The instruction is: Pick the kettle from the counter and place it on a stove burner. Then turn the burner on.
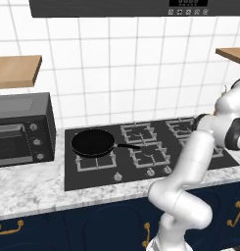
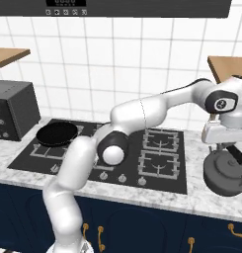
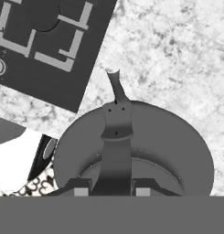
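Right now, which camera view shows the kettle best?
The hand view: the kettle sits large and close, handle and spout plain, held above the counter. The right base view shows its body at the right edge, under the gripper. The left base view adds nothing.

The rendered kitchen is lit evenly and brightly, with no single light source to be made out, and the white tiled wall (image 1: 116,73) is shown without glare. Soft highlights are carried by the glossy white arm (image 2: 142,116), and the flat black frying pan (image 1: 93,142) is rendered as a dark patch with little detail. In the hand view the squat rounded grey metal kettle (image 3: 177,151) is shaded flatly, and all pictures are coarse and slightly soft.
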